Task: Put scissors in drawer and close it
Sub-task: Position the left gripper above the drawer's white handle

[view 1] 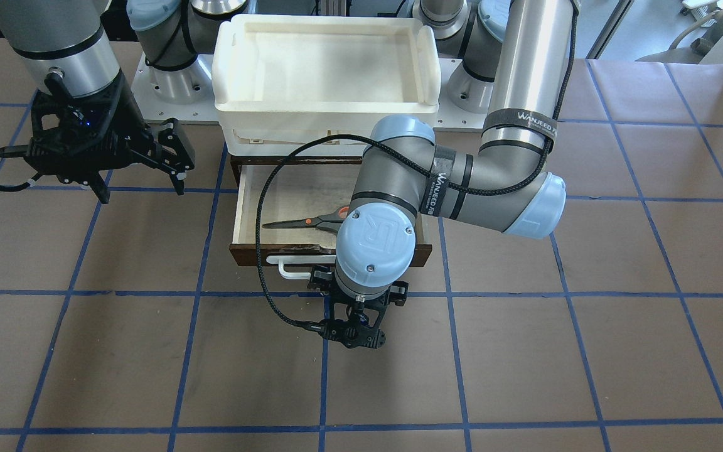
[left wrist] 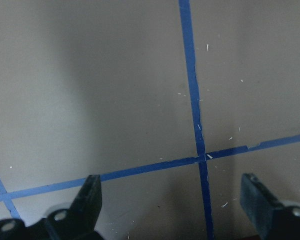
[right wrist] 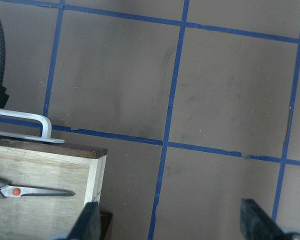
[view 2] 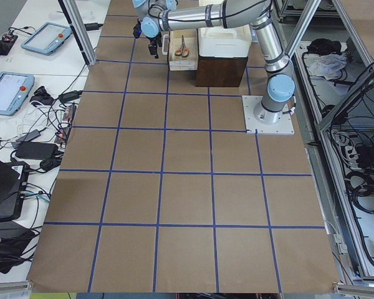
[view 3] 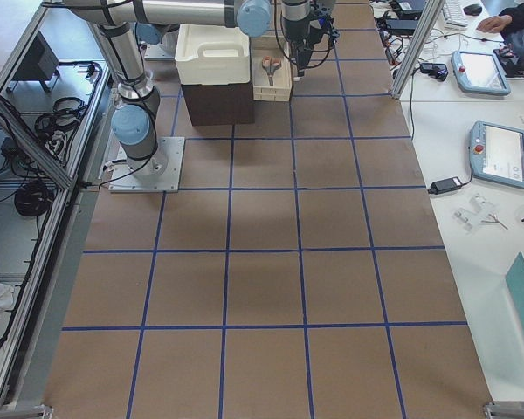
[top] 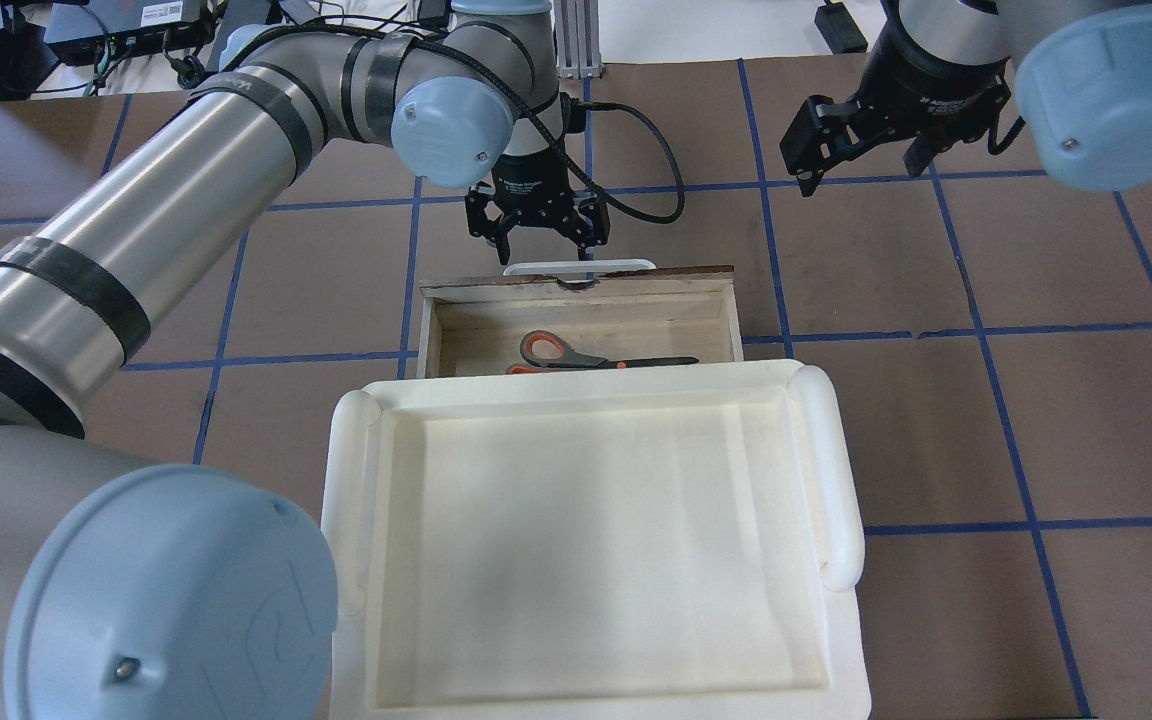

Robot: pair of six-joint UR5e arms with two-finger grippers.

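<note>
From the front, the left arm covers the handles of the scissors; their blades lie inside the open drawer. Overhead, the white tray hides the drawer's back; the left gripper, fingers spread, hangs by the handle, the right gripper gapes aside. Wrist views: brown table, blue tape lines.

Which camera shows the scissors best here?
Overhead exterior: the scissors lie in the open drawer, blades and one handle loop clear. In the front-facing view the left arm hides most of the handles; the right wrist view catches only the blades; both side views show them tiny; the left wrist view shows none.
</note>
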